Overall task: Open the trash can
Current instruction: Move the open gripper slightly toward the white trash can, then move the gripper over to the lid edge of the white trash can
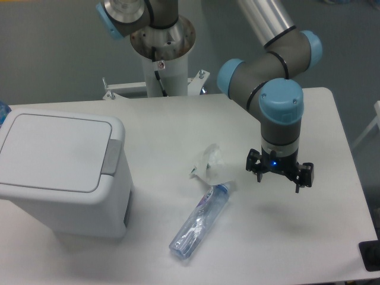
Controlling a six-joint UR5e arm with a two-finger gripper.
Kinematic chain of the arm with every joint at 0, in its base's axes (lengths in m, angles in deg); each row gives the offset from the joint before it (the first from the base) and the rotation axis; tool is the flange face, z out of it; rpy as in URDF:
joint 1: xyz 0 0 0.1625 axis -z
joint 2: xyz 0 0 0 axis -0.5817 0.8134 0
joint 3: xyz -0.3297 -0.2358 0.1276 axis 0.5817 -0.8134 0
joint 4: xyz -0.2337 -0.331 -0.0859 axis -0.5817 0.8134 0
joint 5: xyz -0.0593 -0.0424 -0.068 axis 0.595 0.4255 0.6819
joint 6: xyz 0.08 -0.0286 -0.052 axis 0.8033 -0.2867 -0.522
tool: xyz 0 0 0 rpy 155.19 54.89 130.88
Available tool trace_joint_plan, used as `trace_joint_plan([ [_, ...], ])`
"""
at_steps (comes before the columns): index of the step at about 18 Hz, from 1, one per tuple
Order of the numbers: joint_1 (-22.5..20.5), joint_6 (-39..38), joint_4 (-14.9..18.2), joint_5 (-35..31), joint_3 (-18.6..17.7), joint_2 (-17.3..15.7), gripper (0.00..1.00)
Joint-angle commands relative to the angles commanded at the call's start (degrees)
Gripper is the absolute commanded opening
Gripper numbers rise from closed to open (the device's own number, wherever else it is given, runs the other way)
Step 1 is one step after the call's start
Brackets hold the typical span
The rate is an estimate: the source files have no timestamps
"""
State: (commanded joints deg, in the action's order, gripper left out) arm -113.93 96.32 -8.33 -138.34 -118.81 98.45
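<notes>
Jaws spread above white table (332, 231); trash can (59, 172) shut.

White table (332, 237) with rounded corners, blue-grey floor (47, 53) behind it, white metal mounting frame (127, 89) at the table's far edge.

We take this for a robotics lab. An industrial robot arm (270, 65) with grey links and light blue joint caps rises from a white pedestal (163, 62) bolted at the far edge of a plain white table (332, 208). Behind it we see only bare grey-blue floor. A few test props lie about: a white trash can (62, 172), a plastic bottle (199, 222), a crumpled wrapper (209, 163).
</notes>
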Motion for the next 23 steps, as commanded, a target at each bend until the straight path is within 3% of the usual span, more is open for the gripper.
trace_joint_plan([
  [6, -0.18, -0.7, -1.4, 0.61, 0.0, -0.09, 1.0],
  [12, -0.09, -1.84, -3.6, 8.07, -1.76, -0.53, 1.0],
  [17, 0.61, -15.88, -3.69, 14.31, -1.06, -1.31, 1.0],
  [23, 2.81, -25.82, -3.6, 23.28, 0.43, -1.5, 1.0],
])
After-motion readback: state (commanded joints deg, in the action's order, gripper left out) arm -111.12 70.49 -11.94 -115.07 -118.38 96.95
